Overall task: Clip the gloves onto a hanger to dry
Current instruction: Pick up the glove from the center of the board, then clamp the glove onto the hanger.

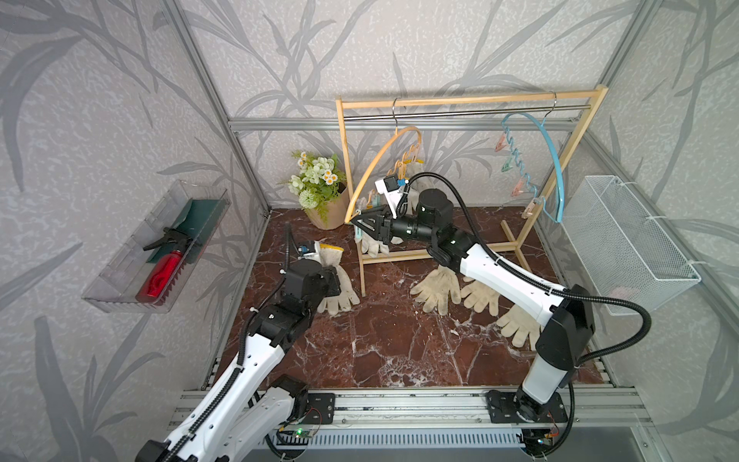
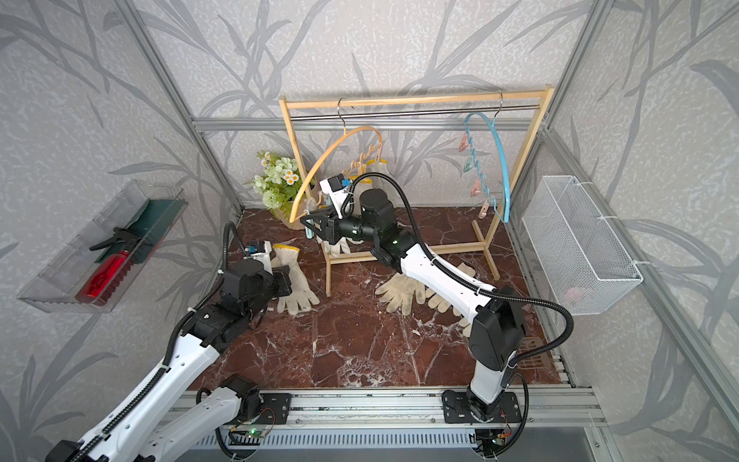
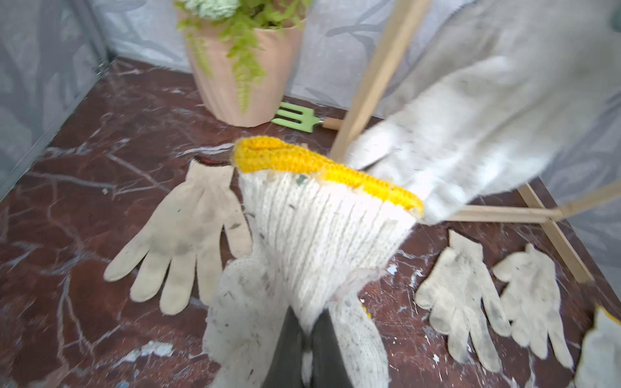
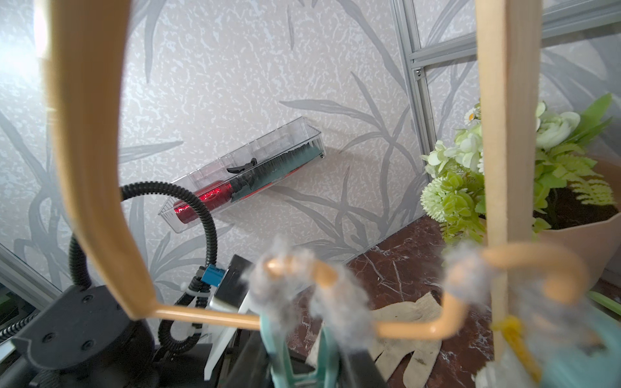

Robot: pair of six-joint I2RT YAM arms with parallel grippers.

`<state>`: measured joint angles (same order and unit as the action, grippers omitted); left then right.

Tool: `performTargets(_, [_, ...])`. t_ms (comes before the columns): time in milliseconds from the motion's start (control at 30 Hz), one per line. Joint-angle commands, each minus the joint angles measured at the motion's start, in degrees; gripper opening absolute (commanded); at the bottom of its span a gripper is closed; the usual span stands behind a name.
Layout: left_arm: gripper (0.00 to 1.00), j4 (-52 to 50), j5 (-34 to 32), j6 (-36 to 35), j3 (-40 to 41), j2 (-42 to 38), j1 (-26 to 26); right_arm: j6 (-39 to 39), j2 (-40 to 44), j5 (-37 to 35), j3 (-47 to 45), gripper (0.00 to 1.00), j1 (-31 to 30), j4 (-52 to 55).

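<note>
My left gripper (image 3: 305,352) is shut on an off-white knitted glove (image 3: 319,235) with a yellow cuff and holds it off the floor, left of the rack; in both top views its cuff (image 1: 330,250) points up. Another glove (image 1: 340,300) lies beneath it. My right gripper (image 1: 358,224) is at the low end of the orange hanger (image 1: 380,160), its fingers shut on a teal clip (image 4: 275,339) there. Gloves (image 1: 374,246) hang from that hanger behind the gripper. Three more gloves (image 1: 438,288) lie on the floor under the right arm. A blue hanger (image 1: 554,160) with clips hangs at the rack's right.
The wooden rack (image 1: 468,100) stands at the back of the marble floor. A flower pot (image 1: 320,192) sits at its left, with a green hand fork (image 3: 295,117) beside it. On the right wall hangs a wire basket (image 1: 628,240), on the left wall a clear tray (image 1: 120,272) with a red bottle.
</note>
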<state>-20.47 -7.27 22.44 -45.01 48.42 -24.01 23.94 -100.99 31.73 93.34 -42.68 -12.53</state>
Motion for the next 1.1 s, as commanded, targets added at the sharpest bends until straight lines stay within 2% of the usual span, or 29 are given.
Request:
performTargets(0, [0.00,5.04,0.58,-7.43,-3.02,0.01,-3.43,-0.38,2.72,-1.27,-0.32,0.30,0.58,-1.44])
performTargets(433, [0.00,7.19,-3.35,-10.28,-7.10,2.28,-12.03,-0.47,2.73,-1.49,-0.44,0.30,0.58,-1.47])
performTargets(1067, [0.00,9.40,-7.24,-9.61,-4.85,-0.76,-14.62,-0.39,2.36,-2.46,-0.27,0.30,0.84,-1.60])
